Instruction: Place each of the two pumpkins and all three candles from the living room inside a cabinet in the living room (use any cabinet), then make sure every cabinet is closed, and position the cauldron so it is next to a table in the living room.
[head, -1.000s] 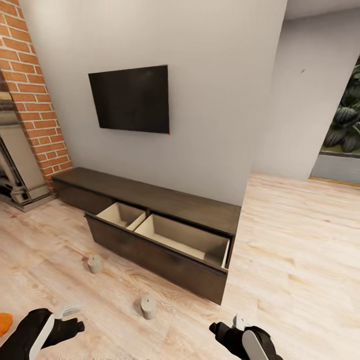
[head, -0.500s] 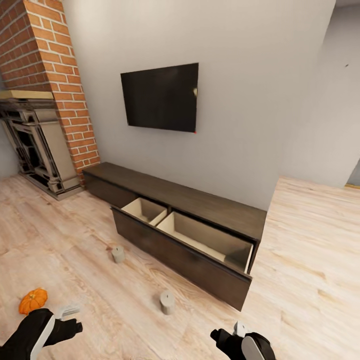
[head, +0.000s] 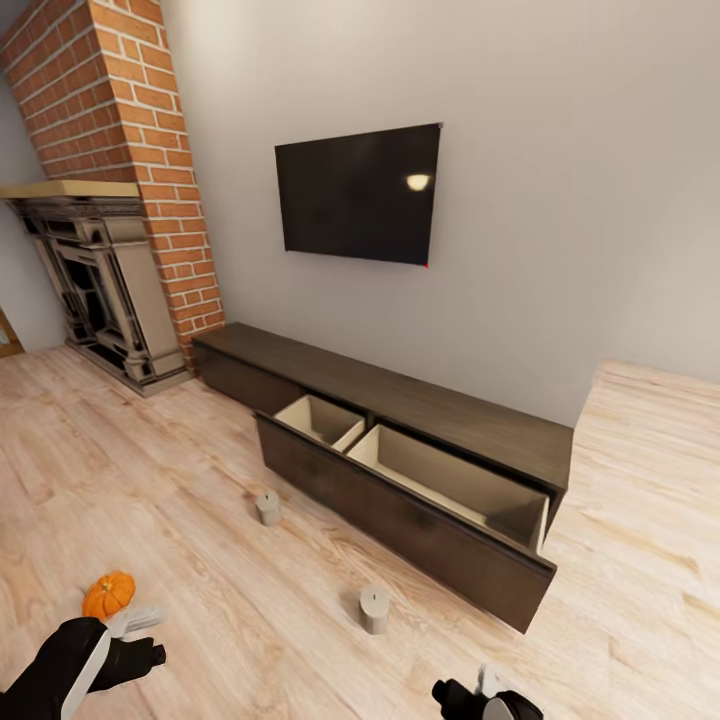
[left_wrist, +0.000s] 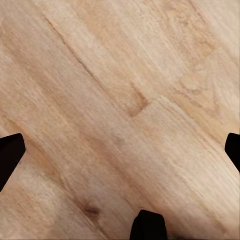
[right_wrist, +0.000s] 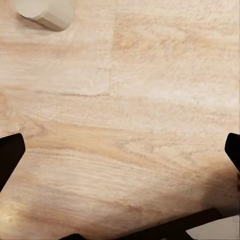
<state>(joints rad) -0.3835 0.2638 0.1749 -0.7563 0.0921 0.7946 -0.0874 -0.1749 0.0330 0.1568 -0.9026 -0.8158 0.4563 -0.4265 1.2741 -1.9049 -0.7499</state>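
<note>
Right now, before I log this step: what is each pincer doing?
Left pincer: open, empty, over bare wood floor.
Right pincer: open, empty, above the floor near a candle.

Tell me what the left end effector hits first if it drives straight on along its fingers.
Most likely bare wooden floor: the left end effector is open, with nothing but planks ahead. How far off the floor lies is unclear.

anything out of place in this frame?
Yes. Two candles stand upright on the floor before the cabinet, and a pumpkin sits on the floor near the left claw. The cabinet's wide drawer hangs open, nothing visible inside.
</note>
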